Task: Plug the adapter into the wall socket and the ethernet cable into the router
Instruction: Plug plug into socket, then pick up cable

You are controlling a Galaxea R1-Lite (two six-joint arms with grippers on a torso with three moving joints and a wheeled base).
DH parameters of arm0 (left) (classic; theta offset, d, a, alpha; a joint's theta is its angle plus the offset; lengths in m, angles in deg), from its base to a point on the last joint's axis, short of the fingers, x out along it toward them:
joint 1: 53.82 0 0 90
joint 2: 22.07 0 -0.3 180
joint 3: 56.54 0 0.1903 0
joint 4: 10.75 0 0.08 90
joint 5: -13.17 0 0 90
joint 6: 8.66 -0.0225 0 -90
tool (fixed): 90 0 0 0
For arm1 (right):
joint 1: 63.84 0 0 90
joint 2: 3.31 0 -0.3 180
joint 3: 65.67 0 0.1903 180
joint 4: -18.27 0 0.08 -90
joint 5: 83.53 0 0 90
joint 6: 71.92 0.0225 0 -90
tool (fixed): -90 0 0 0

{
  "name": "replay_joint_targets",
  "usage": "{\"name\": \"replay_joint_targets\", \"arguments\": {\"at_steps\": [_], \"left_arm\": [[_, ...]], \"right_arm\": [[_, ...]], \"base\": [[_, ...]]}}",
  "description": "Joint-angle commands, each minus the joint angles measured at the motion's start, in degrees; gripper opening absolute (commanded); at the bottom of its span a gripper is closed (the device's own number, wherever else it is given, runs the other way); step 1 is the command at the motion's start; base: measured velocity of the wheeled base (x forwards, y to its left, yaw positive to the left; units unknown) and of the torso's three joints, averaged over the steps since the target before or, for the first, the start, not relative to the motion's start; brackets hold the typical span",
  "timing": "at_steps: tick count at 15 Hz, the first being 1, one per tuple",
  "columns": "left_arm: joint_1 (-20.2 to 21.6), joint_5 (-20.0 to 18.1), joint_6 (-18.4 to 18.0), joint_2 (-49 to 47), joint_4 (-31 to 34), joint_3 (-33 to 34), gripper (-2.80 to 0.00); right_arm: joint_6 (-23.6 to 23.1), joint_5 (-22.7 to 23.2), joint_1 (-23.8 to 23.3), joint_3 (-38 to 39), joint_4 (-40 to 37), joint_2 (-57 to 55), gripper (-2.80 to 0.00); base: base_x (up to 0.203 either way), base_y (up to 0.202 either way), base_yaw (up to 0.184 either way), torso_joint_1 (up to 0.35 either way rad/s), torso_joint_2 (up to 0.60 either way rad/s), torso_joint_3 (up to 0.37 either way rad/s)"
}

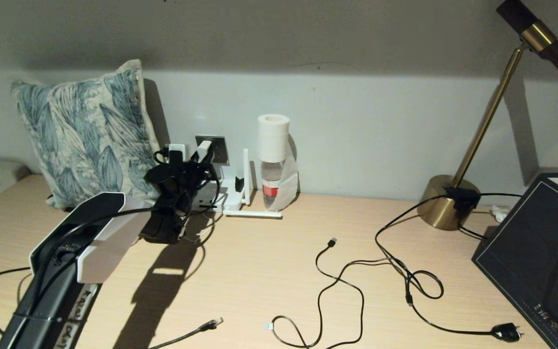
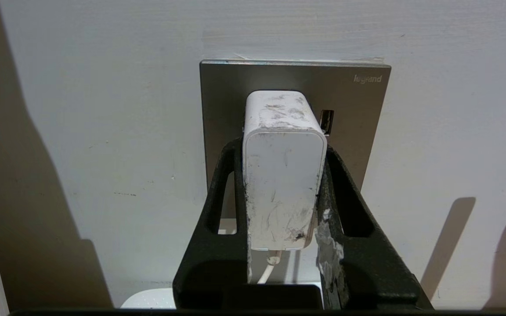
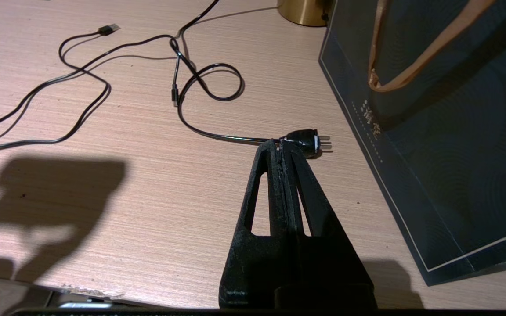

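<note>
While the adapter (image 2: 284,184) is clamped between the two black fingers (image 2: 345,206) of the left gripper (image 2: 281,149), its front end is pressed against the grey faceplate of the wall socket (image 2: 354,101), and its thin white cord (image 2: 269,268) is seen hanging from its underside. In the head view the left gripper (image 1: 196,157) is held at the wall, just beside the patterned pillow (image 1: 85,131) and above the router (image 1: 230,194), which is placed at the foot of the wall with one antenna upright and another laid flat on the table (image 1: 259,271). The ethernet cable (image 1: 201,328) is left on the table near the front edge, its clear plug apart from everything else. The right gripper (image 3: 281,147) is kept pressed together with nothing between its fingers, above the table, close to a black plug (image 3: 306,141) and beside a dark bag (image 3: 446,145).
</note>
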Motion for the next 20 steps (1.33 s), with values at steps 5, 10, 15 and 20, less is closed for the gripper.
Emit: {"name": "replay_joint_targets", "arguments": {"at_steps": [5,10,15,20], "left_arm": [[-0.61,-0.10,0.02,-0.19,-2.08,0.12,0.00],[-0.56,-0.01,-0.01,1.61,-4.08,3.08,0.00],[-0.88,-0.39,-0.05,13.49,-10.70,24.43,0.00],[-0.52,-10.36,-5.15,42.72,-5.61,48.19,0.00]], "right_arm": [[-0.04,-0.03,0.01,0.00,-0.07,-0.02,-2.80],[-0.04,0.02,0.01,0.00,-0.07,-0.02,-2.80],[-0.04,0.04,0.01,0.00,-0.07,-0.02,-2.80],[-0.04,0.04,0.01,0.00,-0.07,-0.02,-2.80]], "base": [[0.000,0.000,0.000,0.007,0.00,-0.001],[0.000,0.000,0.000,0.000,0.00,0.000],[0.000,0.000,0.000,0.000,0.00,0.000],[0.000,0.000,0.000,0.000,0.00,0.000]]}}
